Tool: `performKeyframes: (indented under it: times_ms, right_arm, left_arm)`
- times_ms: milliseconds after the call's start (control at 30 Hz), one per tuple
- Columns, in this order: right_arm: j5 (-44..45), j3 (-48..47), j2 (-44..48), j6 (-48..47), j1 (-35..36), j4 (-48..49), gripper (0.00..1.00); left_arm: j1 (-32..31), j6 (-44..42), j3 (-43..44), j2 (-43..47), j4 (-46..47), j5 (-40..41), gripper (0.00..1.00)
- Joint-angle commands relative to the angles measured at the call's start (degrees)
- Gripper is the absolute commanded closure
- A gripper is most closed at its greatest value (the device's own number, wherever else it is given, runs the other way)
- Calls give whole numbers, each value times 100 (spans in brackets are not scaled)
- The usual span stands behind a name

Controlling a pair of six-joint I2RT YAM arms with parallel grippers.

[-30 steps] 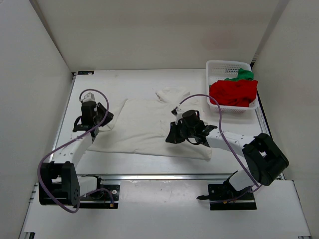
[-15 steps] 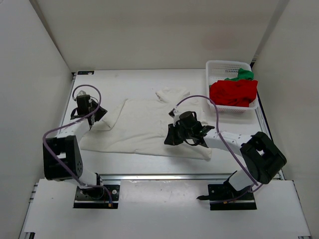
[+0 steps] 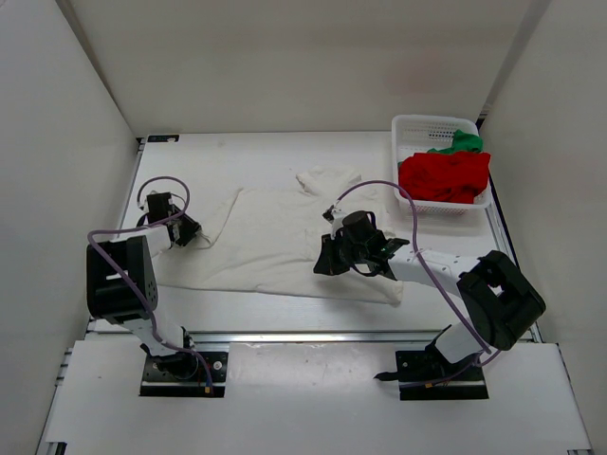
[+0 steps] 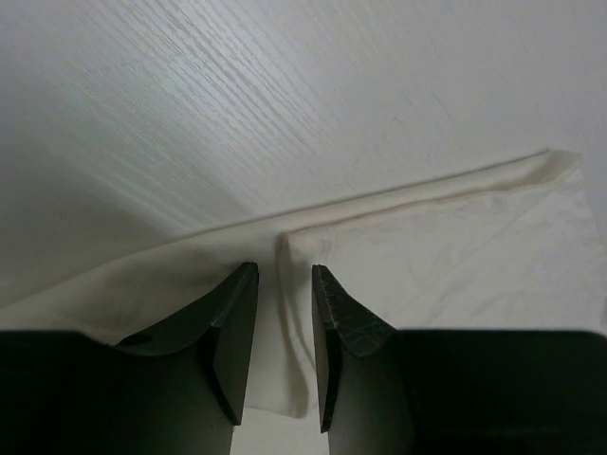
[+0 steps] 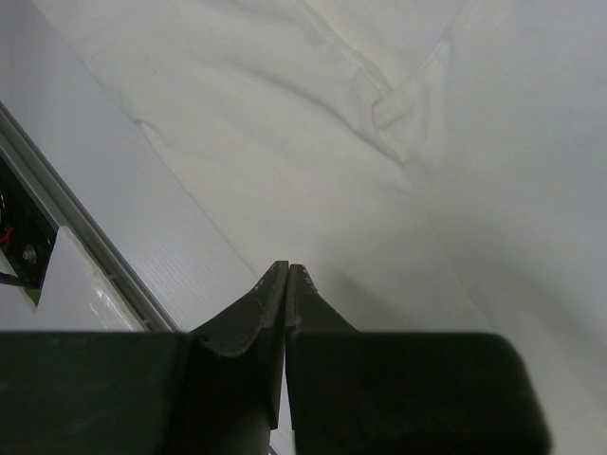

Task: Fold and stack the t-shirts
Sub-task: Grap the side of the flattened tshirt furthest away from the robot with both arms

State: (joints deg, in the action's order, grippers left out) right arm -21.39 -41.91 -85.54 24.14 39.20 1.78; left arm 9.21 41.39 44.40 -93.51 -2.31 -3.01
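The cream-white t-shirt [image 3: 270, 242] lies spread across the table's middle. My left gripper [image 3: 190, 230] is at its left sleeve. In the left wrist view the gripper [image 4: 285, 275] is open by a narrow gap, and a raised fold of the sleeve [image 4: 455, 246] lies between the jaws. My right gripper [image 3: 327, 261] is low over the shirt's near right part. In the right wrist view it [image 5: 287, 270] is shut with nothing visible between the jaws, above the cloth [image 5: 285, 123]. The red t-shirt [image 3: 444, 175] and green t-shirt [image 3: 463, 142] lie bunched in the basket.
A white mesh basket [image 3: 406, 128] stands at the back right corner. White walls close in the table on the left, back and right. A metal rail [image 3: 303, 334] runs along the near edge, close to the shirt's hem.
My left arm has swung left and folded back, and the shirt's left side has stayed in about the same place. The right gripper has barely moved.
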Motion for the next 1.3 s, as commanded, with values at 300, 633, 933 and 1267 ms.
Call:
performKeyframes:
  times_ms: [300, 633, 933, 1267]
  right_arm:
    - [-23, -36, 37, -50, -88, 191, 100]
    - [-32, -229, -33, -6, -123, 130, 93]
    - [204, -1002, -445, 82, -526, 59, 76]
    - [1348, -3532, -2133, -357, -1677, -441, 75]
  left_arm:
    - [37, -52, 367, -307, 415, 265, 63]
    - [2, 19, 385, -282, 643, 124, 88]
    - [-200, 36, 929, 113, 398, -59, 100]
    - [-148, 194, 2081, -17, 90, -524, 100]
